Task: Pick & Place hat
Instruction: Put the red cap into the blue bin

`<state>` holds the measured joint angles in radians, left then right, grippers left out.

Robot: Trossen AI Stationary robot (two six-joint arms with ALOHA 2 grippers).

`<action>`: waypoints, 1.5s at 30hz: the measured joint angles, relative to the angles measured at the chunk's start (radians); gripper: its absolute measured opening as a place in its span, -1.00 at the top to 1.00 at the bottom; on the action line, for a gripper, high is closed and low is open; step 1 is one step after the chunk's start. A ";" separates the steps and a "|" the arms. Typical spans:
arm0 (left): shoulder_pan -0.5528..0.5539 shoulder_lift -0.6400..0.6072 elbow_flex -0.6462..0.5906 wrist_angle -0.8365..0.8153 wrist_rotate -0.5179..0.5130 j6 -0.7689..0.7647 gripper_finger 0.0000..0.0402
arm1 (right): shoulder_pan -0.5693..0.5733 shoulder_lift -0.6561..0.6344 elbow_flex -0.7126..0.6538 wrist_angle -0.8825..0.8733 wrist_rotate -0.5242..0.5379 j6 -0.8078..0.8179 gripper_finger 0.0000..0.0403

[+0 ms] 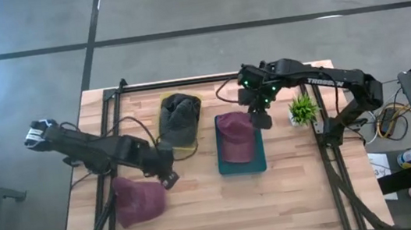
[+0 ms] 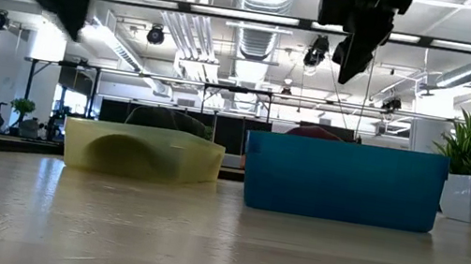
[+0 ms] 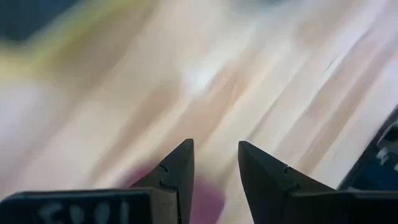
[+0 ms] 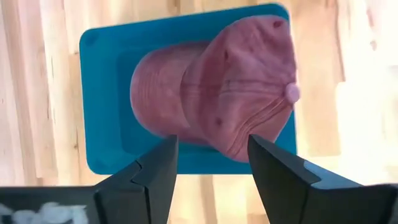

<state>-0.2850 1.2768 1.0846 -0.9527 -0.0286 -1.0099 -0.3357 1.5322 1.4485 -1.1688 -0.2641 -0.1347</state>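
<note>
The wooden table (image 1: pixel 279 200) carries two bins side by side at its middle. The blue bin (image 1: pixel 242 165) holds a maroon hat (image 1: pixel 235 136), which lies inside it, free of any grip. The yellow bin (image 1: pixel 164 110) to its left holds a dark grey hat (image 1: pixel 181 119). A second maroon hat (image 1: pixel 139 200) lies on the bare table near the left front. The right gripper (image 1: pixel 260 118) hangs above the blue bin's far right edge, fingers spread and empty. The left gripper (image 1: pixel 169 180) hovers just beside the second maroon hat, fingers parted, grasping nothing. A small potted plant (image 1: pixel 303 108) stands right of the blue bin.
</note>
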 joint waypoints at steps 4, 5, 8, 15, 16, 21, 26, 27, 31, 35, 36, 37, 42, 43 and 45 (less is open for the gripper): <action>-0.027 0.067 -0.010 -0.125 0.100 -0.038 0.42 | 0.039 -0.012 -0.029 0.001 0.000 0.042 0.07; -0.032 0.092 -0.011 -0.168 0.106 -0.031 0.42 | 0.050 -0.013 -0.036 0.003 0.000 0.050 0.07; -0.044 0.169 -0.011 -0.287 0.151 0.009 0.42 | 0.078 -0.014 -0.058 0.005 0.000 0.070 0.06; -0.066 0.345 -0.012 -0.325 0.259 0.178 0.42 | 0.137 -0.015 -0.084 0.009 0.000 0.106 0.06; -0.066 0.367 -0.011 -0.311 0.259 0.194 0.42 | 0.143 -0.017 -0.084 0.009 0.000 0.110 0.06; -0.063 0.454 -0.010 -0.200 0.272 0.278 0.42 | 0.172 -0.037 -0.084 0.016 0.000 0.139 0.06; -0.061 0.505 0.024 -0.079 0.275 0.325 0.42 | 0.181 -0.072 -0.084 0.022 0.001 0.175 0.06; -0.061 0.509 0.040 -0.052 0.264 0.341 0.42 | 0.181 -0.082 -0.085 0.023 0.002 0.182 0.06; -0.072 0.492 0.119 0.089 0.132 0.412 0.42 | 0.181 -0.115 -0.086 0.026 0.002 0.188 0.06; -0.095 0.433 0.199 0.197 -0.034 0.476 0.42 | 0.181 -0.137 -0.091 0.031 0.003 0.188 0.06; -0.099 0.412 0.218 0.207 -0.066 0.473 0.42 | 0.181 -0.139 -0.094 0.031 0.004 0.188 0.06; -0.103 0.392 0.233 0.210 -0.089 0.461 0.42 | 0.181 -0.141 -0.096 0.033 0.004 0.188 0.06; -0.103 0.308 0.226 0.139 -0.118 0.262 0.42 | 0.182 -0.153 -0.127 0.050 0.004 0.190 0.06; -0.103 0.296 0.218 0.105 -0.133 0.223 0.42 | 0.183 -0.156 -0.133 0.050 0.003 0.199 0.06; -0.101 0.286 0.202 0.059 -0.166 0.182 0.42 | 0.196 -0.157 -0.144 0.051 -0.007 0.236 0.06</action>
<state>-0.3858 1.5630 1.2863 -0.8939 -0.1943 -0.8284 -0.1399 1.3754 1.3042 -1.1177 -0.2713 0.1016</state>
